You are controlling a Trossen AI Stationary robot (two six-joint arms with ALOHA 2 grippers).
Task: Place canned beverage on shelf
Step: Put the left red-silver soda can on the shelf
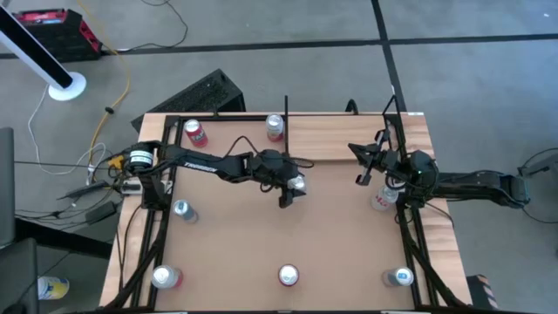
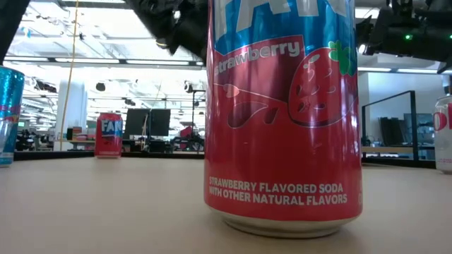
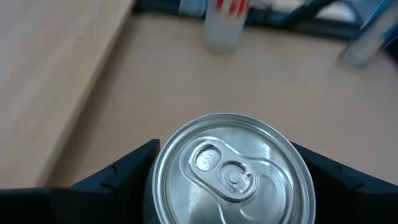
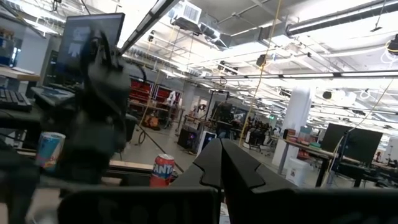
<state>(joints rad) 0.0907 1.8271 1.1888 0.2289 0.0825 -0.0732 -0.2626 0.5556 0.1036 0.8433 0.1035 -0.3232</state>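
Left gripper (image 3: 231, 180): the two dark fingers (image 3: 118, 171) stand on either side of a silver-topped can (image 3: 231, 171), spread about a can's width and close against its wall; they are pressing, so I count the can as held. The pull tab is flat and the can is lifted off the brown tabletop (image 1: 331, 235), over its middle, in the left gripper (image 1: 290, 190). Step in hand, as I judge it: carrying the can toward the shelf. The next move calls for setting the can down on the shelf (image 1: 349, 138), the pale plank along the far edge with thin black posts. The shelf already carries one can (image 1: 275, 127) near its left end; the free plank to the right of it looks the safer drop. Right gripper (image 1: 368, 166): fingers pinched fully together on nothing, parked above the table's right side near the shelf's right end, just beside a pale can (image 1: 382, 199). Other cans stand around the table: a red one (image 1: 195, 133) at the far left, a blue-topped one (image 1: 181, 209) on the left side, and three along the near edge, the middle one being the strawberry soda (image 2: 282, 113) that fills the low view. No open containers; contents of the cans not visible.
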